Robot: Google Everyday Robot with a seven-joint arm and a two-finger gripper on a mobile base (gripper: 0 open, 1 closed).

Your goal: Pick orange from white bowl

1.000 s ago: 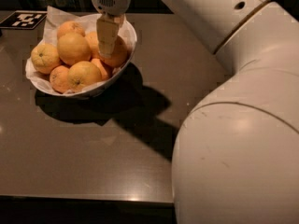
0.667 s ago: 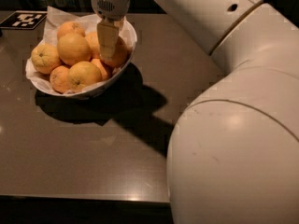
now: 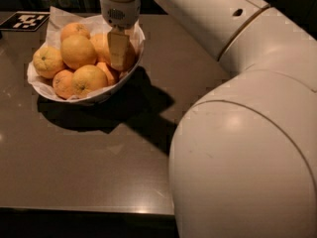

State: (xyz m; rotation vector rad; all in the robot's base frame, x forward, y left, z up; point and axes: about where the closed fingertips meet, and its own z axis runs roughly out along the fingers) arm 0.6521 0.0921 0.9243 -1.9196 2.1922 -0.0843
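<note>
Gripper (image 3: 119, 51) reaching down into the white bowl (image 3: 101, 97), near the big orange (image 3: 78, 51), cannot tell if it is squeezing, bowl sitting on dark table (image 3: 89, 162)

We see the gripper (image 3: 119, 53), matt beige, at upper centre at the glossy white bowl (image 3: 106, 94) lined with crinkled paper (image 3: 57, 19); the orange (image 3: 78, 51) looks smooth, the arm shell (image 3: 237, 157) glossy plastic.

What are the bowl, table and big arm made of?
The white bowl looks glossy ceramic or plastic, lined with crinkled paper. The table: dark, smooth, reflective, perhaps laminate or stone. The arm: cream plastic-like shell with highlights. Its gripper hangs in the bowl's right side.
</note>
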